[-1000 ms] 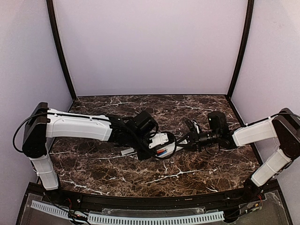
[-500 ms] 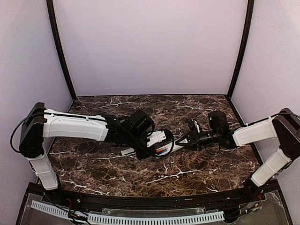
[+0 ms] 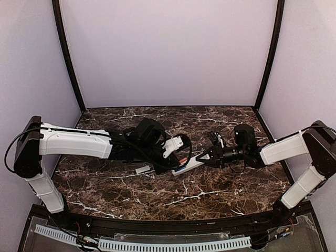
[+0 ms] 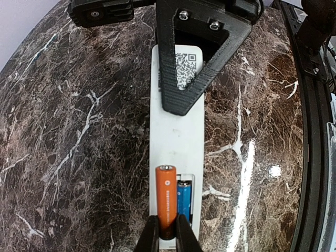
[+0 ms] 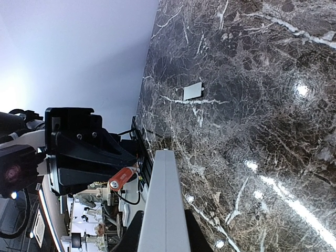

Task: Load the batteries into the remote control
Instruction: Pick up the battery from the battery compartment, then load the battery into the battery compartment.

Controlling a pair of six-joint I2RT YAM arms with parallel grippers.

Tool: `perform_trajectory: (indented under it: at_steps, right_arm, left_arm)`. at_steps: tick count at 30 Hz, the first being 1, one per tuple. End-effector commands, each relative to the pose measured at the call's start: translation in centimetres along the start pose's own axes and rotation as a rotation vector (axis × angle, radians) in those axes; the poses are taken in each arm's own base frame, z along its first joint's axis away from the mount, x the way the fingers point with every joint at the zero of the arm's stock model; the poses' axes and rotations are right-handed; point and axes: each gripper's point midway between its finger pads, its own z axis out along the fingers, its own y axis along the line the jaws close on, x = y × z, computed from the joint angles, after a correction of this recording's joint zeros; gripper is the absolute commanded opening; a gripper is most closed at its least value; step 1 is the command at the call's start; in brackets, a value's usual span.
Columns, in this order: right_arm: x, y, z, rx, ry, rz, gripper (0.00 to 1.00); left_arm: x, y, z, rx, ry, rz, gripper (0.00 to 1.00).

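Note:
The white remote control point(image 4: 177, 131) is held back up above the marble, its battery bay open at the near end. The blue battery point(image 4: 184, 202) sits in the bay's right slot. My left gripper point(image 4: 167, 231) is shut on the orange battery point(image 4: 167, 197) and holds it over the left slot, tilted up out of it. My right gripper point(image 5: 164, 231) is shut on the remote's far end point(image 5: 165, 205), and its black finger point(image 4: 189, 58) crosses the QR label. In the top view the remote point(image 3: 193, 163) lies between my left gripper point(image 3: 178, 166) and my right gripper point(image 3: 205, 157).
The small white cover piece point(image 3: 143, 169) lies on the marble left of the remote, under my left arm; it also shows in the right wrist view point(image 5: 192, 91). Black frame posts and lilac walls close in the table at the back and sides.
My left arm has drawn its wrist back and to the left, still holding the orange battery at the bay, so more of the remote shows. The right arm has hardly moved.

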Motion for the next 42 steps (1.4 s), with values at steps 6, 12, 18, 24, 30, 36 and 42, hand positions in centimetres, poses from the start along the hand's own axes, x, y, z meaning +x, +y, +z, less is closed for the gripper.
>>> perform_trajectory:
  at_steps: [6,12,18,24,30,36,42]
  right_arm:
    - [-0.2,0.6,-0.1,-0.034,-0.011,-0.024,0.00]
    - [-0.1,0.6,-0.1,-0.035,-0.013,-0.015,0.00]
    - [-0.2,0.5,0.0,-0.043,-0.019,-0.004,0.00]
    - [-0.2,0.6,0.1,-0.057,-0.013,0.009,0.00]
    - [-0.2,0.6,0.1,-0.058,-0.011,0.009,0.00]
    - [-0.3,0.8,0.1,-0.069,-0.010,0.012,0.00]
    - [-0.4,1.1,0.0,-0.087,-0.011,0.014,0.00]
  left_arm:
    - [-1.4,0.4,-1.2,-0.028,-0.066,-0.011,0.00]
    - [-1.5,0.7,-1.0,-0.041,-0.076,-0.016,0.00]
    - [-1.7,0.7,-0.6,-0.039,-0.076,-0.012,0.01]
    - [-1.5,0.7,-0.1,-0.033,-0.073,-0.008,0.00]
    - [-1.3,0.2,0.3,-0.003,-0.058,-0.003,0.00]
    - [-0.3,-0.4,0.4,0.028,-0.033,-0.001,0.00]
    - [0.2,-0.3,0.7,0.022,-0.015,-0.003,0.00]
